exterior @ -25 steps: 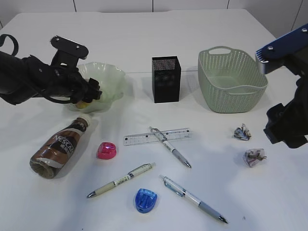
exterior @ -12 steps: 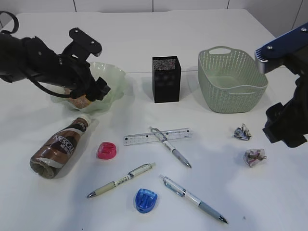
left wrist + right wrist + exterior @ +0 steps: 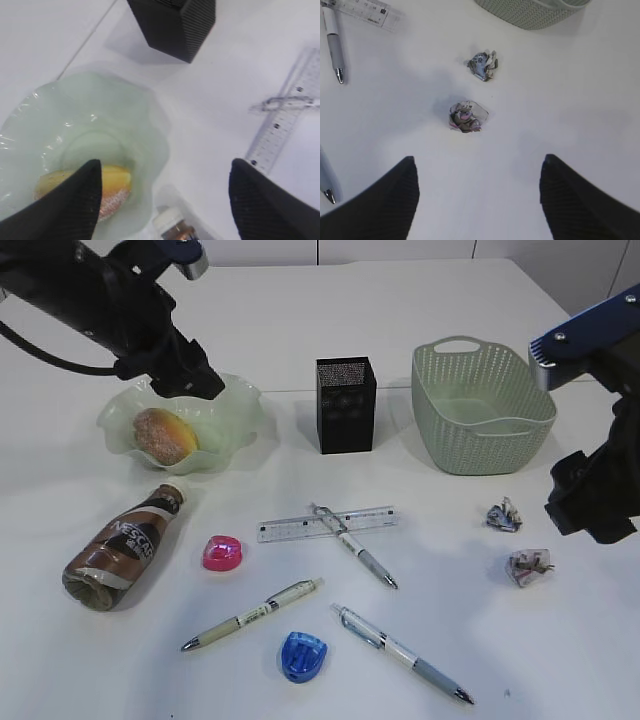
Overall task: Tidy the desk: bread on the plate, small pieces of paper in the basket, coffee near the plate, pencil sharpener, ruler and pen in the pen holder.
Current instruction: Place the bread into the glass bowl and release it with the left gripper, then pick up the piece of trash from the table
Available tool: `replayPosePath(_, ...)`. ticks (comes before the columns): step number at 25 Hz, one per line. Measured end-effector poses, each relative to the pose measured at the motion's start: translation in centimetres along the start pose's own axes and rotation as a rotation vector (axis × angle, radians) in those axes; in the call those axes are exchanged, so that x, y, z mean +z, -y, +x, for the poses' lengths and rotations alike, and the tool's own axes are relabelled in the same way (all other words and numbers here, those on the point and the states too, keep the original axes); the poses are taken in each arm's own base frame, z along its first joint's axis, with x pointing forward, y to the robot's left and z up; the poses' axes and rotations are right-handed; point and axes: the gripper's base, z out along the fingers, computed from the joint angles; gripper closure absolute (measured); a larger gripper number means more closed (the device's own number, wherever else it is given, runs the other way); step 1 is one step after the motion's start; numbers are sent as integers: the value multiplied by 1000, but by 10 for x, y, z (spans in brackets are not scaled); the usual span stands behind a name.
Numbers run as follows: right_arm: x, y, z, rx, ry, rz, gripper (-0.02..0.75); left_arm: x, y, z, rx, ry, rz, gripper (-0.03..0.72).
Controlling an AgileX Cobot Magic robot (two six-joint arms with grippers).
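Desk point(image 3: 300, 320): left gripper point(image 3: 162, 200) has risen.

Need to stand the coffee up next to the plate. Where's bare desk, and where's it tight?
Bare desk lies between the plate and the pen holder, also behind the plate. In front of it the coffee lies, with a pink sharpener beside. Crowded: ruler and pens at centre.

Left arm stretched in from the upper left, black, wrist angled downward, left pincer point(image 3: 162, 195) raised clear with fingers point(image 3: 75, 200) spread wide and nothing between them. Right arm at the right edge, dark wrist below a blue link, right pincer point(image 3: 477, 200) likewise spread wide, empty, hanging above the desk point(image 3: 560, 100).
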Motion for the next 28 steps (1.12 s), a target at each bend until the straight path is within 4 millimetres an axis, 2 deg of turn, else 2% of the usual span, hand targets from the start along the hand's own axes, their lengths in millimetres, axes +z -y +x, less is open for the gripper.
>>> replayPosePath(4, 0, 0, 0, 0, 0, 0, 152, -21, 7, -1, 26, -79, 90, 129)
replayPosePath(8, 0, 0, 0, 0, 0, 0, 152, -32, 12, 7, 18, -202, 138, 129)
replayPosePath(15, 0, 0, 0, 0, 0, 0, 152, -41, 8, 27, -231, -449, 36, 148)
replayPosePath(18, 0, 0, 0, 0, 0, 0, 152, -47, 11, 33, -298, -524, 44, 157)
replayPosePath(24, 0, 0, 0, 0, -4, 1, 152, -53, 13, 32, -396, -536, 28, 161)
replayPosePath(28, 0, 1, 2, 0, -17, 7, 152, -75, 14, 25, -425, -481, 3, 161)
